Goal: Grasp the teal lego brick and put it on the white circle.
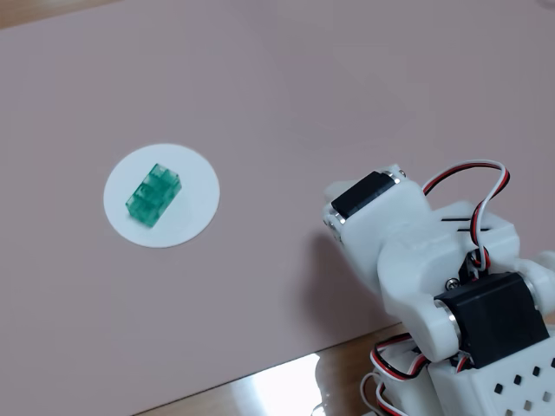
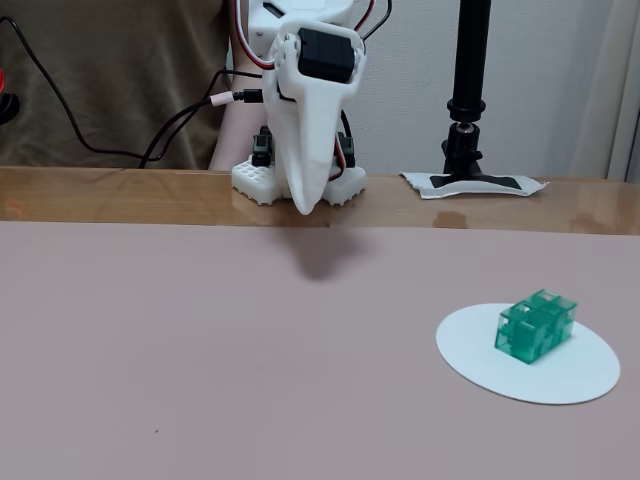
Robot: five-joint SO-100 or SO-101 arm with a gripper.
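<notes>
The teal lego brick [image 1: 153,195] lies on the white circle [image 1: 195,173], left of the middle of the pinkish mat in a fixed view. In the other fixed view the brick [image 2: 535,326] sits on the circle [image 2: 480,360] at the front right. My gripper [image 2: 304,205] hangs tip down over the mat's far edge, close to the arm's base and far from the brick. Its jaws are closed to one point and hold nothing. From above, the gripper's body [image 1: 381,217] shows at the right and hides its tips.
The pinkish mat [image 2: 200,350] covers most of the wooden table [image 2: 120,195]. The arm's white base [image 2: 255,180] stands at the back. A black camera stand [image 2: 468,100] stands on a taped foot at the back right. Cables [image 2: 170,130] trail behind the base.
</notes>
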